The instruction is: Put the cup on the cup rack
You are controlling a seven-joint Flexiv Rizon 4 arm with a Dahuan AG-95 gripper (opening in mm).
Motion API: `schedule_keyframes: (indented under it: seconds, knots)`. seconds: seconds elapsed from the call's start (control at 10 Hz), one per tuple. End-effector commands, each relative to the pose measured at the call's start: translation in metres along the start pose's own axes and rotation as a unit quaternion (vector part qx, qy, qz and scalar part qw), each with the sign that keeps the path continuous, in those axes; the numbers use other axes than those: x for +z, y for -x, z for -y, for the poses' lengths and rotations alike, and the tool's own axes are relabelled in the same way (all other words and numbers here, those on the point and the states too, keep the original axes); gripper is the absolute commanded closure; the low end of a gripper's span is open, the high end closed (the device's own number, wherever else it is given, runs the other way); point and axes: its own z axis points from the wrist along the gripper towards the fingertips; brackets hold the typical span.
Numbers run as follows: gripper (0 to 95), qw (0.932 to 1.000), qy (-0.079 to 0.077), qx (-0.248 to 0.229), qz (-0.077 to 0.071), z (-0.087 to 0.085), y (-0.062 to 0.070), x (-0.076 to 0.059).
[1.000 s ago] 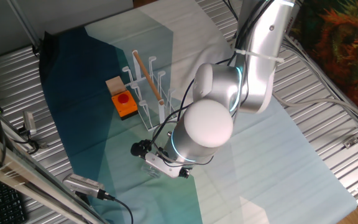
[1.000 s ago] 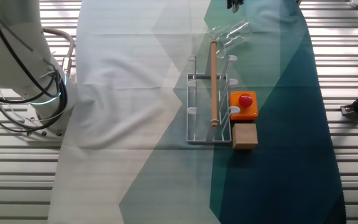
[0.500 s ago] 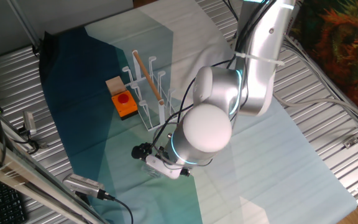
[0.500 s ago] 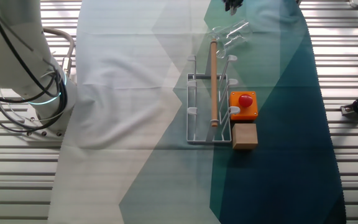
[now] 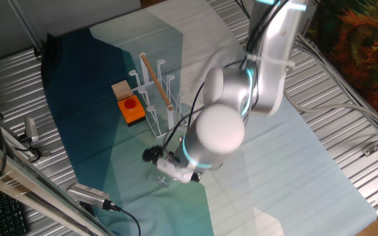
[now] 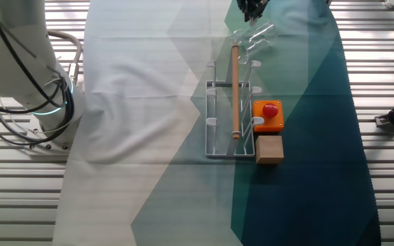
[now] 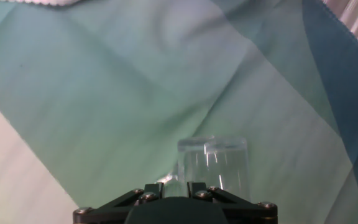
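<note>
Down a little has come the pincer since the earlier pictures. In the other fixed view more of it pokes in at the top. In one fixed view the arm has leaned over toward the cup.

The step now is to reach the cup and grab it. To do it well, I think the pincer should slide a bit to the right in the hand view, so the cup sits right between the fingers. Then it should go down slowly and squeeze softly, because glass is slippery and can roll away. Grabbing the wall of the cup and leaving the handle free would help later, when the cup has to go on a peg.

From left to right in the other fixed view: first comes the rack, standing near the middle of the table. Next is the pincer, up by the far end edge of the table. The cup lies just below it, past the end of the rack and close to that same edge. It looks like it lies on its side, but clear glass is hard to see.

In the hand view the pincer is at the bottom, and the cup is just ahead and a little to the right. They are near but not touching. The cup is not held. I cannot tell if the fingers are apart or together, because they hardly show.
</note>
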Motion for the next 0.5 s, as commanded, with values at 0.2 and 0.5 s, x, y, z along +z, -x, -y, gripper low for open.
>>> schedule_keyframes:
  seconds: [0.2,0.5]
  knots:
    - [76.0,1.0000,-0.001,0.000,0.006,0.0008,-0.0050,-0.0004]
    - [76.0,0.9999,-0.003,0.002,0.010,-0.0022,-0.0104,0.0072]
